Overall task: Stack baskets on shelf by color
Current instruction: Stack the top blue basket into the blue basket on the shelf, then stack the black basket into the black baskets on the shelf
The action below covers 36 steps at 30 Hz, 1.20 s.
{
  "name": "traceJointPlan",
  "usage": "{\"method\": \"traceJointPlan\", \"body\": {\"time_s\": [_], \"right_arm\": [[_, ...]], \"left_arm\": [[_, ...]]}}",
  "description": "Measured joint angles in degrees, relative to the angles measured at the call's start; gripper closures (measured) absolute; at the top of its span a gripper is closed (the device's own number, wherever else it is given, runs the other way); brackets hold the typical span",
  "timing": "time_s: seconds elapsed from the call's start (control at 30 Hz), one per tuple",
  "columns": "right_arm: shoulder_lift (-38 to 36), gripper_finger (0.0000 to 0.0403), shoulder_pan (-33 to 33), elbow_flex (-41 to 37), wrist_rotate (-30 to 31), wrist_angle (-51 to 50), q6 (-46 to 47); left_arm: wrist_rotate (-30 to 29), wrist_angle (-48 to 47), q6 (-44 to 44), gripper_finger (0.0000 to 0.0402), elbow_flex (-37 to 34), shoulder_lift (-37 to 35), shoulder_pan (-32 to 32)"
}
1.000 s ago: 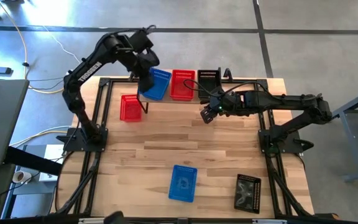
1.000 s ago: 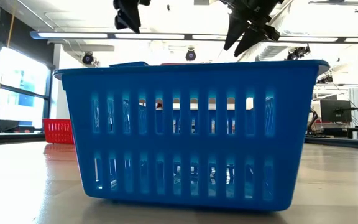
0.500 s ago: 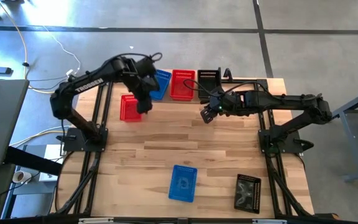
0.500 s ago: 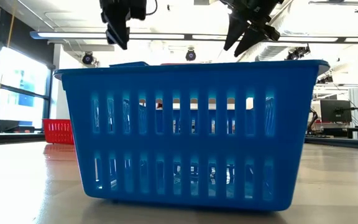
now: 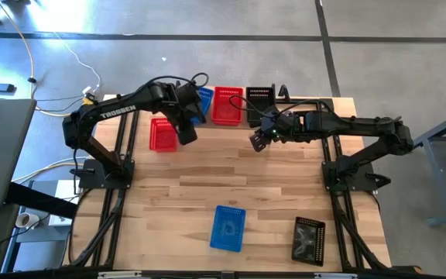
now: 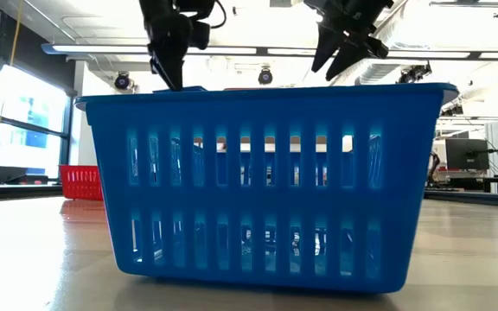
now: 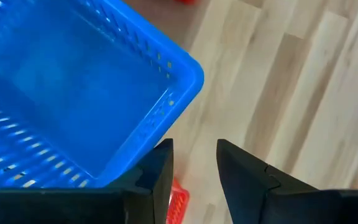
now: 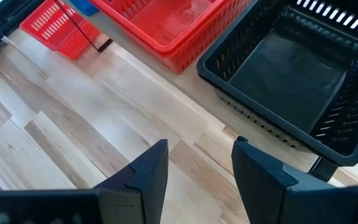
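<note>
The left gripper (image 5: 185,133) hangs spread and empty beside the shelf's blue basket (image 5: 200,103); the right gripper (image 5: 257,142), also spread, hovers before the black basket (image 5: 259,103). A loose red basket (image 5: 162,134) lies alongside.

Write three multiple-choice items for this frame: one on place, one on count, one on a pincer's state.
1. Where does the loose black basket lie?
A. near table edge, right of the loose blue basket
B. on the shelf
C. under the left arm

2. How many red baskets show from above?
A. one
B. two
C. four

3. The right pincer is:
A. shut on a basket
B. open and empty
C. out of view

Answers: 1 A, the high view shows it there. 2 B, one on the shelf, one beside it. 3 B, only tabletop lies between its fingers.
</note>
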Motion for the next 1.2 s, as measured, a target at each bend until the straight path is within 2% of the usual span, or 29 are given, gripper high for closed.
{"method": "traceJointPlan", "body": {"time_s": [0.17, 0.53, 0.7, 0.87, 1.2], "right_arm": [[0.0, 0.0242, 0.0, 0.0, 0.0, 0.0, 0.1], [0.0, 0.0242, 0.0, 0.0, 0.2, 0.0, 0.1], [0.0, 0.0242, 0.0, 0.0, 0.2, 0.0, 0.0], [0.0, 0.0242, 0.0, 0.0, 0.2, 0.0, 0.2], [0.0, 0.0242, 2.3, 0.0, -6.4, -4.3, 5.6]], "left_arm": [[-1.9, 3.4, -0.4, 0.0287, 0.0, 0.0, 0.0], [-1.7, 6.2, -1.5, 0.0287, 0.0, 2.1, 0.0], [4.9, 5.8, -1.5, 0.0287, 0.0, 2.0, -0.2], [4.3, 2.3, -1.9, 0.0287, 2.0, 0.2, -0.2], [4.3, 2.2, -3.0, 0.0287, 3.6, -5.5, -1.8]]}}
